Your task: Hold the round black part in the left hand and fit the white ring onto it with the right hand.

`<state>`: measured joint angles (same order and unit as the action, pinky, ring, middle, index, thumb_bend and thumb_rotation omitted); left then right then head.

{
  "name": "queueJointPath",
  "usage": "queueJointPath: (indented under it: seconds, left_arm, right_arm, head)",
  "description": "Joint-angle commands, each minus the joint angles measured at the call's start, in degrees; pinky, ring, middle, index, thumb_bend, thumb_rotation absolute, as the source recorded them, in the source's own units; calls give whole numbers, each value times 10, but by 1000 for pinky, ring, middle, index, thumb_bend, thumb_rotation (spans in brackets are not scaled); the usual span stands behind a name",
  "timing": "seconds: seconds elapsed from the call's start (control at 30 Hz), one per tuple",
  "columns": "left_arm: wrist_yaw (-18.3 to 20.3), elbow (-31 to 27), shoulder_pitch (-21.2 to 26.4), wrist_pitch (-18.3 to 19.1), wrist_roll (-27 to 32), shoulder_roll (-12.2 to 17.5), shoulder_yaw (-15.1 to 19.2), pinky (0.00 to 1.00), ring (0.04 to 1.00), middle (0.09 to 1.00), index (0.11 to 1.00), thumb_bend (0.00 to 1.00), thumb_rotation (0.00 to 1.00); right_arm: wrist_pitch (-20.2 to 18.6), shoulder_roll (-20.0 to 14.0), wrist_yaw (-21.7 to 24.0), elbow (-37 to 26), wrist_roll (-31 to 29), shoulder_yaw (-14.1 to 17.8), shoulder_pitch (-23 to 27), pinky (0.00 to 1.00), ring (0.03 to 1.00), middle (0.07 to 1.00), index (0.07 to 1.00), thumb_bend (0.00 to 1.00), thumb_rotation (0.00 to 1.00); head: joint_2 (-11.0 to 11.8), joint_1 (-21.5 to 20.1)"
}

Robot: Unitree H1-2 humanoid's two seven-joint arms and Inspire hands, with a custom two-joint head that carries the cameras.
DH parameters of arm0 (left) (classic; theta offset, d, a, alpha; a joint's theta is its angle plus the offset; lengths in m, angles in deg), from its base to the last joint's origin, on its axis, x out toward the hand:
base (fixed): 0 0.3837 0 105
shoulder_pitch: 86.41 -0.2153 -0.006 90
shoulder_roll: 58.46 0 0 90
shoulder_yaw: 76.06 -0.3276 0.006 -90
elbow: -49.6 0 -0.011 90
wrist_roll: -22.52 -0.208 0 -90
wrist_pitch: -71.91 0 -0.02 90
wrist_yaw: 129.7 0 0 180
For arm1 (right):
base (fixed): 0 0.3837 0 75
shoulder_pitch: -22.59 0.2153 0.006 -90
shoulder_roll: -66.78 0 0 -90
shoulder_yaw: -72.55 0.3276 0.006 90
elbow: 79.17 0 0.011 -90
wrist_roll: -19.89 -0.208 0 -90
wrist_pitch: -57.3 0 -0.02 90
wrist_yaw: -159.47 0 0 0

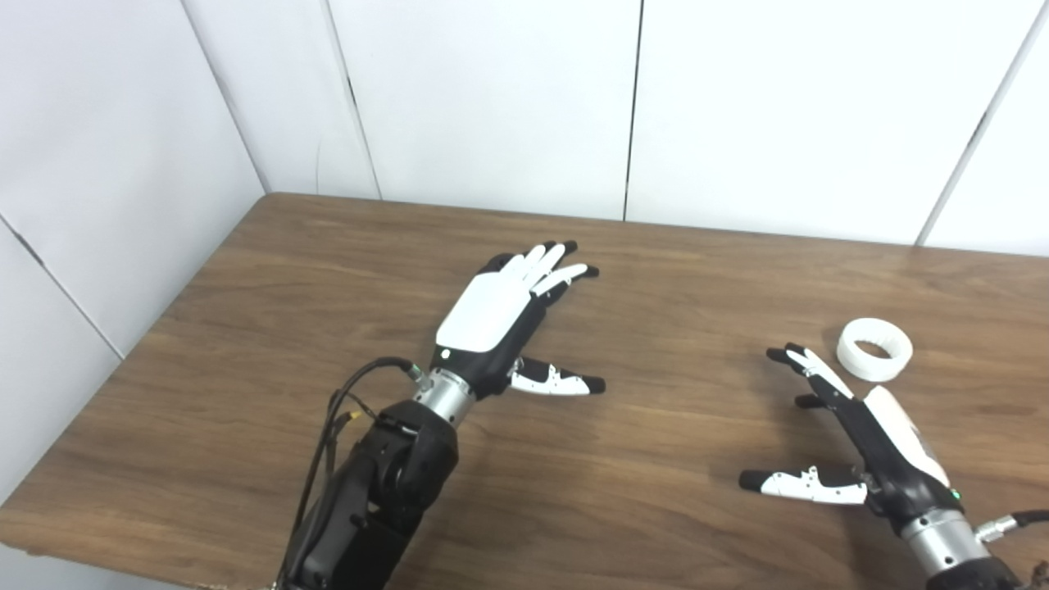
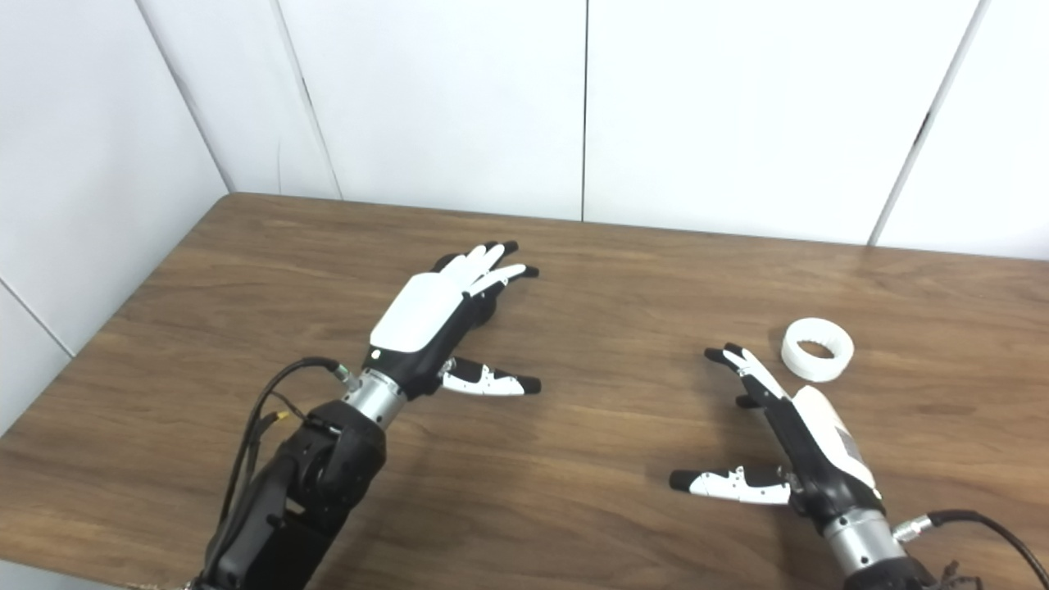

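The white ring [image 1: 874, 349] lies flat on the wooden table [image 1: 680, 459] at the right. My right hand [image 1: 860, 426] is open just below and left of it, fingers pointing up-left, thumb spread to the left, not touching the ring. My left hand [image 1: 492, 315] is open near the table's middle, palm down, fingers stretched away from me and thumb out to the right. A dark shape [image 2: 485, 310] shows under its fingers; most of it is hidden, and I cannot tell whether it is the round black part.
White wall panels [image 1: 492, 98] stand behind the table's far edge and along its left side. A black cable [image 1: 344, 410] loops beside my left wrist. The table's front edge runs close to my left forearm.
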<state>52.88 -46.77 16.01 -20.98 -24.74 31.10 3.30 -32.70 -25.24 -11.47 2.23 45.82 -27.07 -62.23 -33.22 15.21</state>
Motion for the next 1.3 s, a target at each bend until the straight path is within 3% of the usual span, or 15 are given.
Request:
queueJointPath:
  seconds: [0.0,0.4,0.57,0.73,1.27]
  left_arm:
    - [-21,-19,32,-2,-3,11,12,932,1000,1000,855,910,441]
    - [-39,4,60,11,-17,26,33,913,1000,1000,857,917,469]
    - [-43,17,68,28,-27,30,41,956,1000,1000,859,925,463]
    - [-40,27,75,47,-41,39,41,997,1000,1000,874,929,469]
    - [-41,91,103,86,-54,70,40,1000,1000,1000,893,967,466]
  right_arm:
    - [11,-6,-8,1,1,6,11,789,923,958,899,951,375]
    - [2,-6,-3,-8,0,8,5,777,919,956,897,951,363]
    - [2,-7,-3,-10,0,9,3,781,916,955,897,953,369]
    - [2,-9,-2,-12,1,10,1,779,918,957,901,951,380]
    - [11,-11,-4,-5,-1,13,1,797,924,957,898,957,387]
  head:
    - [-1,0]
    - [-3,0]
    - [-5,1]
    - [-7,2]
    - [-8,2]
